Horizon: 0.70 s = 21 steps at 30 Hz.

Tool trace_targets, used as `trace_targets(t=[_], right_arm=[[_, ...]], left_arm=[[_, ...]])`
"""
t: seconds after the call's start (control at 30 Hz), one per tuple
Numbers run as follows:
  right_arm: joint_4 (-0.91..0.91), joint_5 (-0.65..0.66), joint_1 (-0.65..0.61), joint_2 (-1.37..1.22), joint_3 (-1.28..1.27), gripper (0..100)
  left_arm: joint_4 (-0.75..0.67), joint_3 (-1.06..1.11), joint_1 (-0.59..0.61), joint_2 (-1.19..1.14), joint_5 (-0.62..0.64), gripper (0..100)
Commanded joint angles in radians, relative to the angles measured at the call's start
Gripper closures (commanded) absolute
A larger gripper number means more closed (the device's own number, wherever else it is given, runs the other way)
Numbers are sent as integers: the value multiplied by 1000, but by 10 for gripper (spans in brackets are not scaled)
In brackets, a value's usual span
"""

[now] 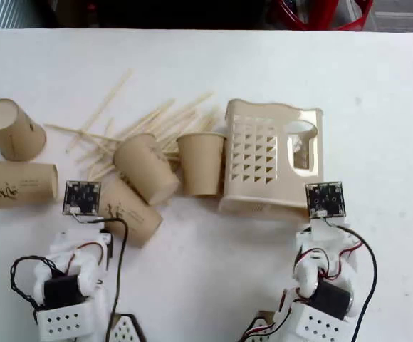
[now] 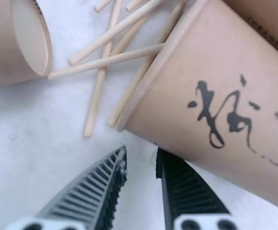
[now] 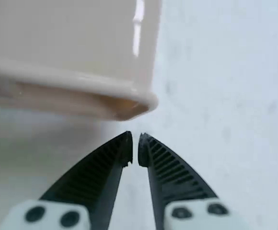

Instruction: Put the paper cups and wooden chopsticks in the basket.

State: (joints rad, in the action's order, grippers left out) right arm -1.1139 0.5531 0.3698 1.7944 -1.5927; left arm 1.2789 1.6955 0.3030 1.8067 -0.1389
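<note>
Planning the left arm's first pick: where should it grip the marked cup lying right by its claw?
Probably the rim. The cup lies on its side, its mouth open toward the chopsticks, so the left claw could come from that mouth side, one finger inside, one outside. Its round body looks too wide to span.

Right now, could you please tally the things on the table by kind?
Cups: 5
Basket: 1
Chopsticks: a scattered pile, too overlapped to count
Total: 6, plus the chopsticks
</note>
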Motion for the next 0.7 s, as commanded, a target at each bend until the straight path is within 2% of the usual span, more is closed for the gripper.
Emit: trace_targets(t=[0.0, 0.1, 0.23, 0.47, 0.67], right_arm=[[24, 32, 13, 5, 130, 960], [-13, -8, -10, 5, 150, 960], [-47, -86, -104, 4, 149, 959], [-53, -51, -13, -189, 227, 937], [-35, -43, -24, -328, 247, 899]], left_arm=[[3, -2, 8, 5, 6, 882], [3, -2, 8, 5, 6, 882], [3, -2, 8, 5, 6, 882], [3, -2, 8, 5, 6, 882], [3, -2, 8, 5, 6, 882]])
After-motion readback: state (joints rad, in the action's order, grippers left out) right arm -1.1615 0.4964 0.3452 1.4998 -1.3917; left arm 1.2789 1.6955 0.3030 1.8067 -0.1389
